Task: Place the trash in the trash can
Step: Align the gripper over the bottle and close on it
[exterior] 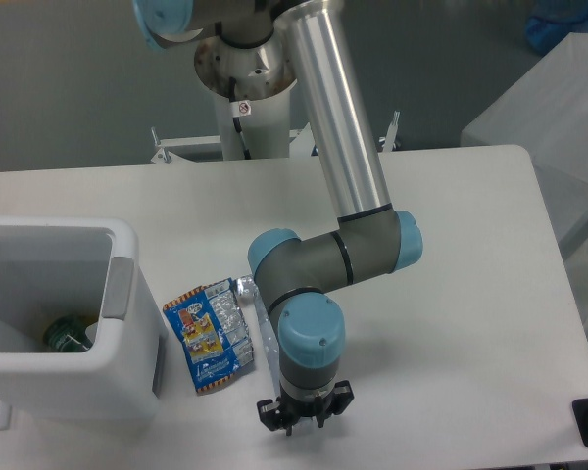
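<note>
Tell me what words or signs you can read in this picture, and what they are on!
No words are clear enough to read.
Snack wrapper: colourful print, too blurred to read.
Robot base: a small round red-and-white sticker, too small to make out.
Green thing inside the white bin: any label is too small to tell.

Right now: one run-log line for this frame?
gripper: over bottle's near end, holding nothing | wrapper: flat on table | trash can: left, neither inside

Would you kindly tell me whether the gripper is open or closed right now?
Gripper: open, holding nothing, closing around the clear plastic bottle's near end.
</note>
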You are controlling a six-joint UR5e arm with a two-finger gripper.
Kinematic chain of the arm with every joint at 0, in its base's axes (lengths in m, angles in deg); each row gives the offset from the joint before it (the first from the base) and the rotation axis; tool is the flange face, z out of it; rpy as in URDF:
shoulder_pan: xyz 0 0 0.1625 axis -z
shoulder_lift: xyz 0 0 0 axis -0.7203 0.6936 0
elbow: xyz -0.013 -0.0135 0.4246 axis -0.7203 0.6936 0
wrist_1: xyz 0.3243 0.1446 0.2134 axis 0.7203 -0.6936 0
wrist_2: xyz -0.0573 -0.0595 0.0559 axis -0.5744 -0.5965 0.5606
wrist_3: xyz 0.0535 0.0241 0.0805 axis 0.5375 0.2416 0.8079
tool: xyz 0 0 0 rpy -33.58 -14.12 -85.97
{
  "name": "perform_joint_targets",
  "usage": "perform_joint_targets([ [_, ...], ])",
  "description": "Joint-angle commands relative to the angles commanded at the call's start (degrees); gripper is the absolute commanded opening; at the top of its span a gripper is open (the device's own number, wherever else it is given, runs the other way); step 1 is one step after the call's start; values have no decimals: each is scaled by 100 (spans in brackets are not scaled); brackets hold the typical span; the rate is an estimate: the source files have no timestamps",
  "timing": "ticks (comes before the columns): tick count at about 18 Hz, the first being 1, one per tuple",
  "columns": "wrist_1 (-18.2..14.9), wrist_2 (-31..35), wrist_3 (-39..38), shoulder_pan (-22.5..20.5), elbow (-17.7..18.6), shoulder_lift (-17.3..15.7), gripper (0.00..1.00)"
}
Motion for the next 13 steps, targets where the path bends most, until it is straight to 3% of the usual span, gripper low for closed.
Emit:
perform_joint_targets([
  [7, 0, 0, 0, 0, -9, -17, 51],
  [13, 0, 9, -35, 9, 0, -26, 44],
])
